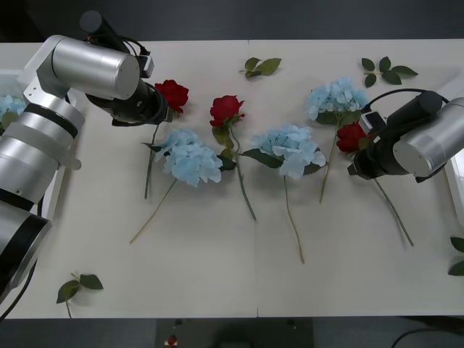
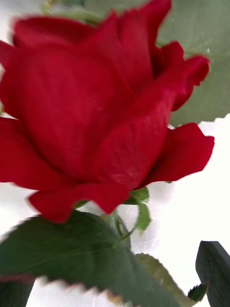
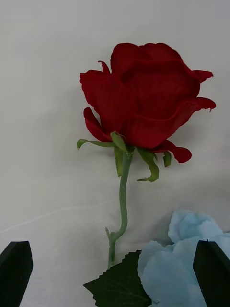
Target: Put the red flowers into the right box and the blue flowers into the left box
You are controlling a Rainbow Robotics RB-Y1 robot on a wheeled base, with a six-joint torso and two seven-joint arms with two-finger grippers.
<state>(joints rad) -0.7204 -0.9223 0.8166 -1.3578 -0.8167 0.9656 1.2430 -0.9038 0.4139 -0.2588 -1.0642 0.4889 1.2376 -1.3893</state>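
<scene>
A cream table spreads across the front view, with a thin seam running down its middle at 6 o'clock. Loose green leaf sprigs dot its edges: one at 12 o'clock, another at 1 o'clock, a small pair down at 7 o'clock, and leaf tips at 4 o'clock against the frame's border.

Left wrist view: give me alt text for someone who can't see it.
A red rose lies on the white table, its green stem running down between the left gripper's open black fingers. A pale-blue hydrangea and a dark leaf sit by the stem's lower end.
</scene>
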